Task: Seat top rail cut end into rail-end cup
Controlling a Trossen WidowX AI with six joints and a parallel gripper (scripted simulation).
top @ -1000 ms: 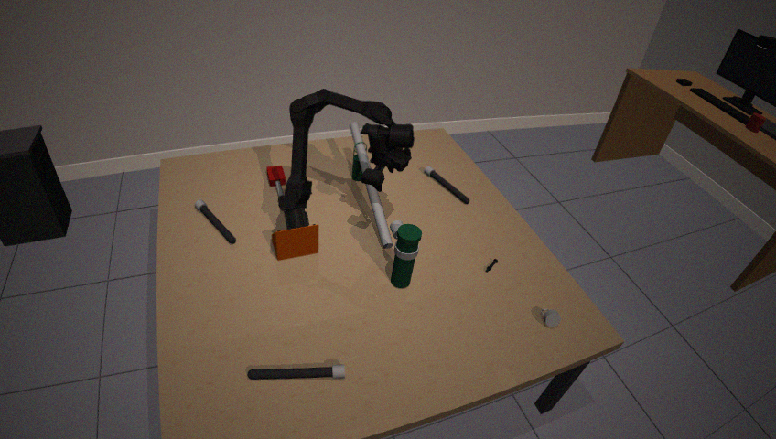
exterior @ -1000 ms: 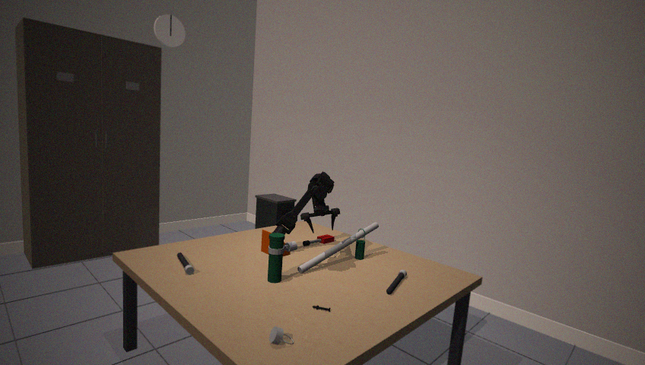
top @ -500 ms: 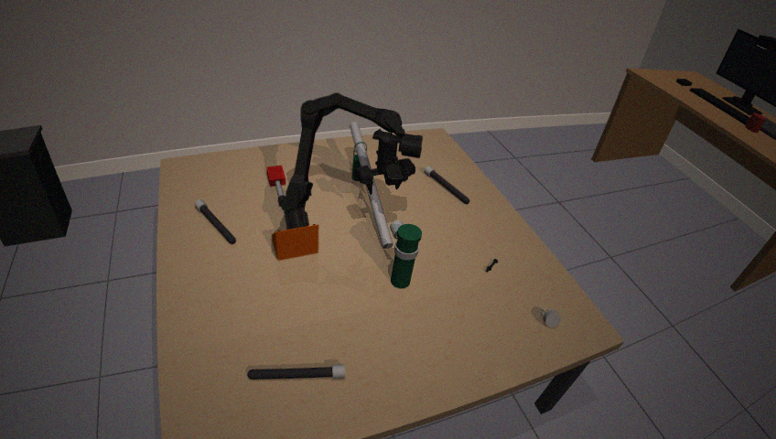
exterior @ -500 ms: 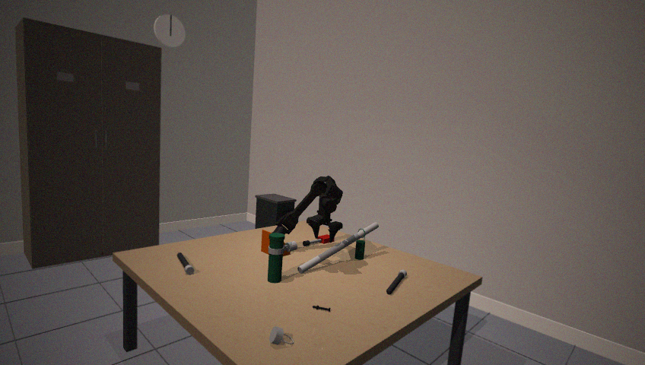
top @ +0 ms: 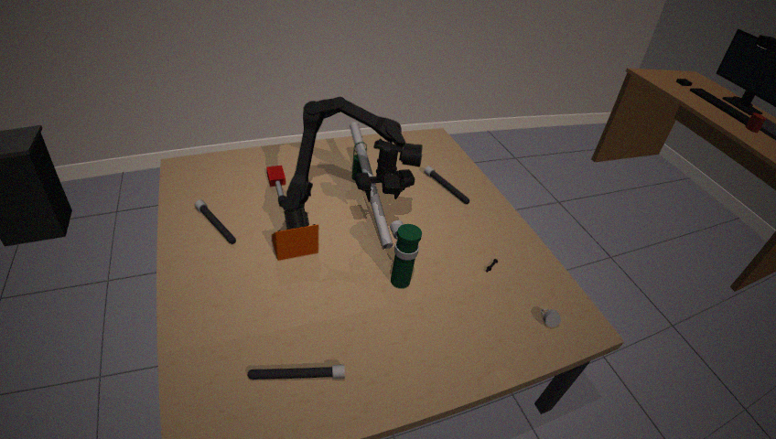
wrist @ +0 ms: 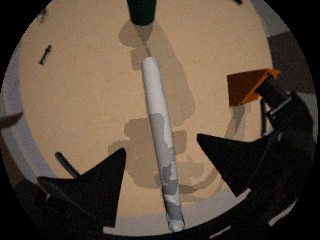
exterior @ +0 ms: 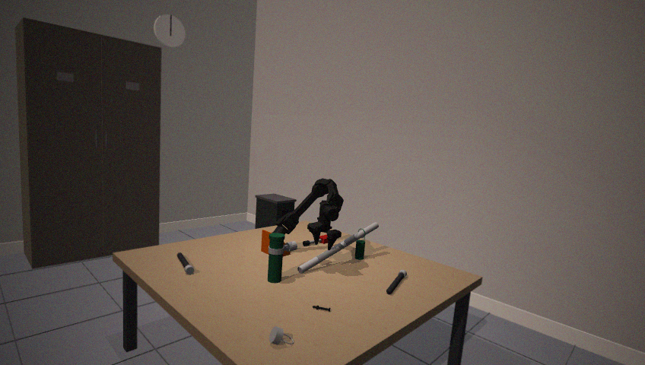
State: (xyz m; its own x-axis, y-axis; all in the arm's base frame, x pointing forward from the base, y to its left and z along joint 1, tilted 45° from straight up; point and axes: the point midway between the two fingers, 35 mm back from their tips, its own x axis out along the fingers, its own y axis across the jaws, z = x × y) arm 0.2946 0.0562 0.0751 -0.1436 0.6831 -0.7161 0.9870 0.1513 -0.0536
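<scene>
The arm reaches out from its base beside an orange block (top: pixel 296 241) and bends down over the middle of the worktop (top: pixel 218 305), with the tool (top: pixel 382 185) hanging just over the rail (top: pixel 375 202). Its two dark fingers are spread wide, one on each side of the pale tube as the wrist view shows it, and nothing is pinched between them; from here I cannot tell whether either finger touches the tube. The rail lies at a slant: its far end rides high, threaded through the loop on top of the small green post (exterior: pixel 360 249), and its near end drops toward the big green post (top: pixel 404 255). That big post stands upright with a grey band (top: pixel 405 253) around it just below its cap. A small grey cup (exterior: pixel 289 246) sticks out from the band, and the rail's cut end stops beside the post, near the cup but lower than it in the exterior view. Scattered well apart on the worktop are three dark rods with grey tips (top: pixel 294 372), a small black bolt (top: pixel 491 264), a loose grey cap (top: pixel 550 317) near the front edge, and a red block (top: pixel 275 174) behind the arm.
</scene>
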